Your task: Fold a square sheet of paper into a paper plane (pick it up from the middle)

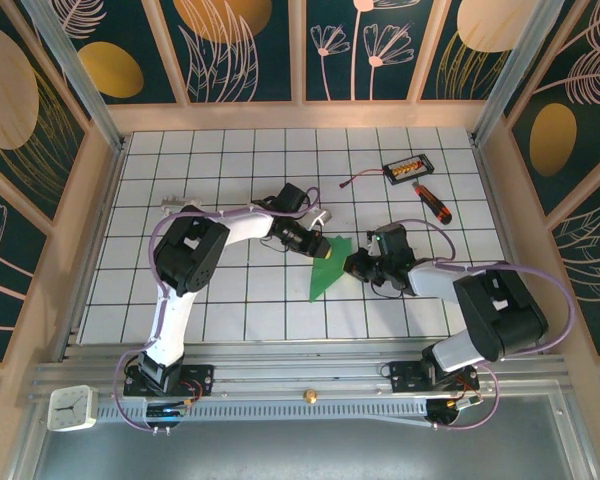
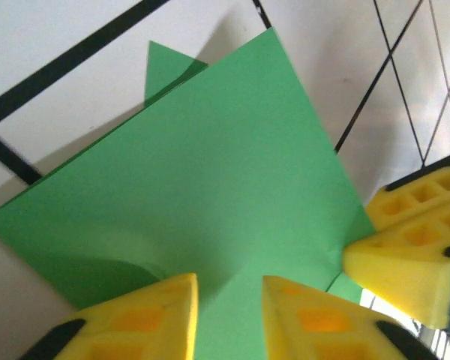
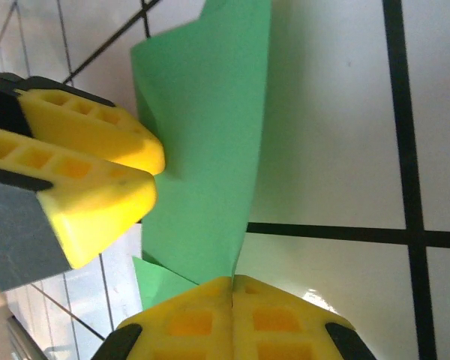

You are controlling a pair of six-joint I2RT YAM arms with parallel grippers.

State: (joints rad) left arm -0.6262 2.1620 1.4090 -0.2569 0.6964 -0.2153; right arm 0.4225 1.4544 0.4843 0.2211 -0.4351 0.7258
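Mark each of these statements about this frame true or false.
1. The right gripper is shut on an edge of the green paper. True.
2. The paper lies flat as an unfolded square. False: it is folded into a pointed shape with overlapping layers.
3. The left gripper has its jaws pressed tight together. False: the left wrist view shows a gap between its fingers, with paper showing in it.
4. The screwdriver lies apart from the paper, near the small black box. True.
5. The black box sits on top of the paper. False: it lies far off, toward the back of the table.
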